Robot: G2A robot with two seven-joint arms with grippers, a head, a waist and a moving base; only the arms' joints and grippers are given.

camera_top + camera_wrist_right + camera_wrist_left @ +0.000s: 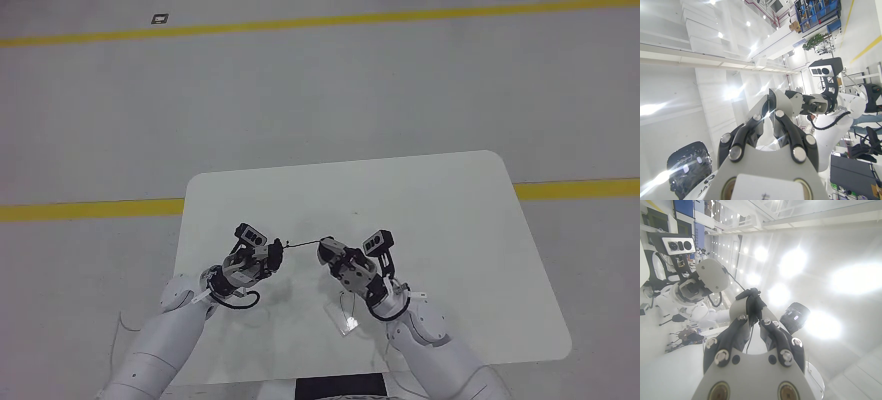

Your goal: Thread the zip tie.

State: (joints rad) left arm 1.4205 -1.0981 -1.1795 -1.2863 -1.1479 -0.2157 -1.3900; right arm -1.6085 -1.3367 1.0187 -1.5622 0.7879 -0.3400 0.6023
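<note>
Two ends pinched above the bench (450, 200): left hand (274, 250) clamped shut on the zip tie (300, 243) near one end, right hand (325, 247) shut on the other. Stretched lengthwise hand to hand; probably needed the ends brought together.

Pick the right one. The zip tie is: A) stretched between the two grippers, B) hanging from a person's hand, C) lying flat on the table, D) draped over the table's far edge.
A: in the top view the thin black zip tie runs as a line from the left gripper across to the right gripper.
</note>
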